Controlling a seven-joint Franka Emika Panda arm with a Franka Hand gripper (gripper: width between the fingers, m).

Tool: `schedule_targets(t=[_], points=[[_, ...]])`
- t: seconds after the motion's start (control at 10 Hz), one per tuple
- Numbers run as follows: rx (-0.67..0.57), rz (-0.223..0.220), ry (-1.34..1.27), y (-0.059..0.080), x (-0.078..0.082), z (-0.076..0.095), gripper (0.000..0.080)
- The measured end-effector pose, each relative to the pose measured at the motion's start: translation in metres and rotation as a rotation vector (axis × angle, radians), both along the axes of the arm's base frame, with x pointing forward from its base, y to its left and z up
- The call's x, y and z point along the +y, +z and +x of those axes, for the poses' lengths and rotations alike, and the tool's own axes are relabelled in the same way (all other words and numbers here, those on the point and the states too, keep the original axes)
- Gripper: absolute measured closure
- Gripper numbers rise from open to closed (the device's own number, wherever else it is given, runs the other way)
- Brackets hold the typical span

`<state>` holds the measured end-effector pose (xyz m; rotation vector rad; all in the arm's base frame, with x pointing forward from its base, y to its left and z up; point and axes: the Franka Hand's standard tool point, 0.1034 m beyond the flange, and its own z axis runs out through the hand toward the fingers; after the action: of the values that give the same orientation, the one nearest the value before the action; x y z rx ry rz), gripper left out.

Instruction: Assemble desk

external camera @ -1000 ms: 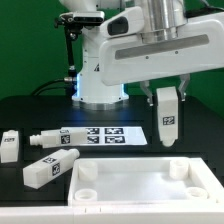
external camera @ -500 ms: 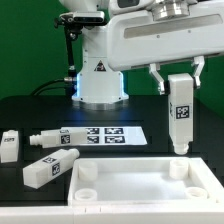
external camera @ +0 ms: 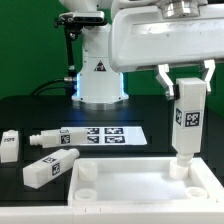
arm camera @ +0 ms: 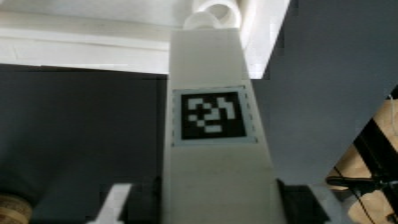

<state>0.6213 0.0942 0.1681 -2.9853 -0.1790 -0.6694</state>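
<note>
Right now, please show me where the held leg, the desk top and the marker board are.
held leg (external camera: 189, 117): exterior view, on its square tag.
desk top (external camera: 135, 192): exterior view, on its bare floor.
marker board (external camera: 105, 135): exterior view, on its printed middle.

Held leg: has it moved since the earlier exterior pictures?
Yes. Against the marker board, the leg in the gripper has shifted toward the exterior view's right, ending above the desk top's near right corner.
</note>
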Motion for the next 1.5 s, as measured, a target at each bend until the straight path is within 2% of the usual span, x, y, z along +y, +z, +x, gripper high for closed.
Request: schedule_targets(t=[0.3, 0.5, 0.6, 0.8, 1.5], points=[[0.003, 0.0, 0.001, -0.002, 0.0, 0.0, 0.0514], [0.011, 0.01, 0.006, -0.004, 0.017, 0.013, 0.0514], [0.002, 0.013, -0.002, -0.008, 0.014, 0.019, 0.0514], [-0.005, 0.013, 0.004, -0.024, 0.021, 0.015, 0.0514], [0.008, 0.004, 0.004, -0.04, 0.013, 0.014, 0.0514]])
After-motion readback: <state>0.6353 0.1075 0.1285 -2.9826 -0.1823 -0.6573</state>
